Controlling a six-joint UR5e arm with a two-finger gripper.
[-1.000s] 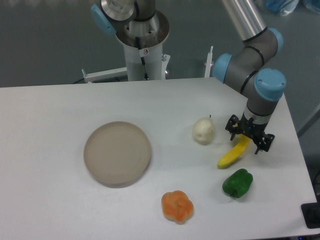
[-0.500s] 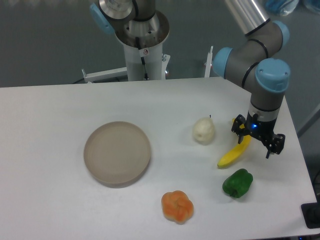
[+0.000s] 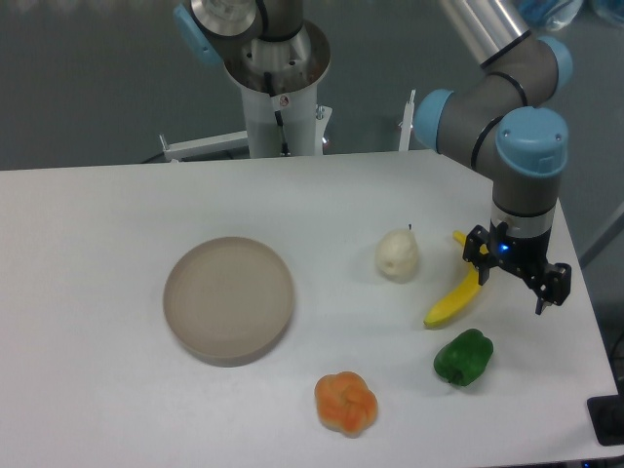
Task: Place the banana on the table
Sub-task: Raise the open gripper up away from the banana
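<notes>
One banana (image 3: 454, 300) lies on the table (image 3: 117, 214), just beside the end effector (image 3: 517, 276), whose fingers are spread and empty.

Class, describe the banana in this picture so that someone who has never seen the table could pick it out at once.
Start at the white table and go to its right side, where the robot's gripper hangs. The banana lies flat there, just left of the gripper, between the cream pear and the green pepper. It is the only long, curved, bright yellow thing; its neighbours are rounded lumps.
</notes>
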